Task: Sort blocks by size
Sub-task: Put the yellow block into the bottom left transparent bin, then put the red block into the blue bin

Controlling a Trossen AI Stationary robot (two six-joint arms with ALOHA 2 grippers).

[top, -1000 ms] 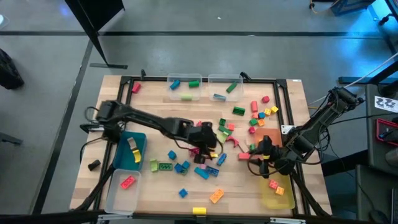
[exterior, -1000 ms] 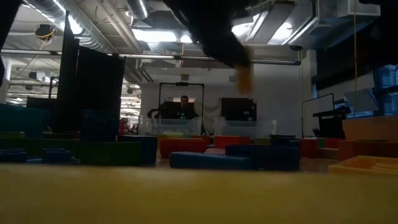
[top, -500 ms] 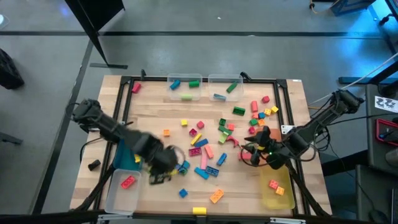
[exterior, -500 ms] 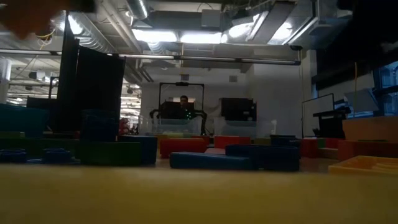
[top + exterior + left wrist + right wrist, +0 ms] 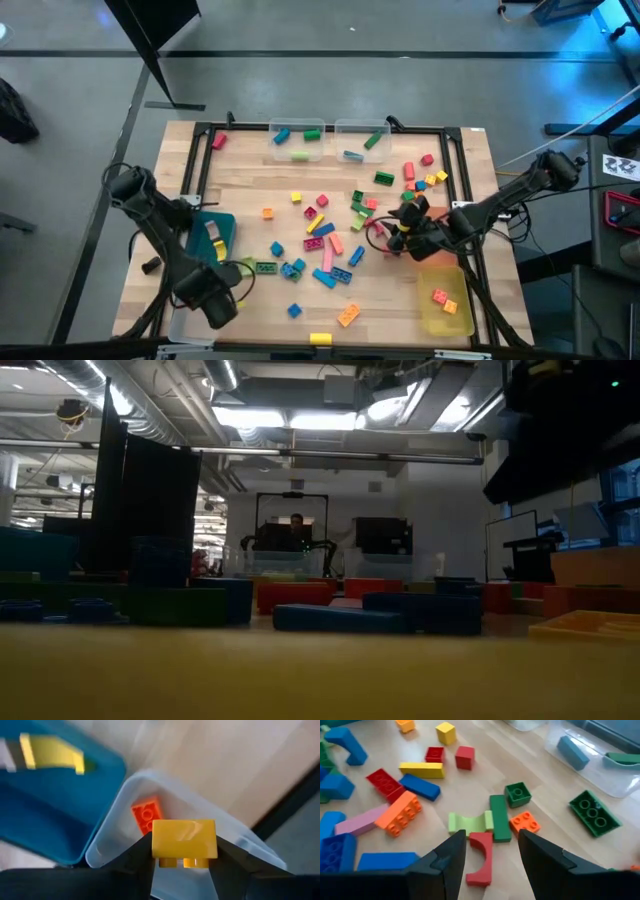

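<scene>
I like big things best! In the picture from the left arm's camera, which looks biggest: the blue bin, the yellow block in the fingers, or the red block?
1. Blue bin.
2. Yellow block; it's nearest the camera, so it may only look bigger.
3. Red block, partly hidden behind the yellow one.

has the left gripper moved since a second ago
Yes. The left gripper has swung from the middle block pile to over the clear bin beside the blue bin.

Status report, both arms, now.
Left gripper over clear bin, jaws on yellow block. Right gripper open above red arch block. Nothing in the way.
</scene>
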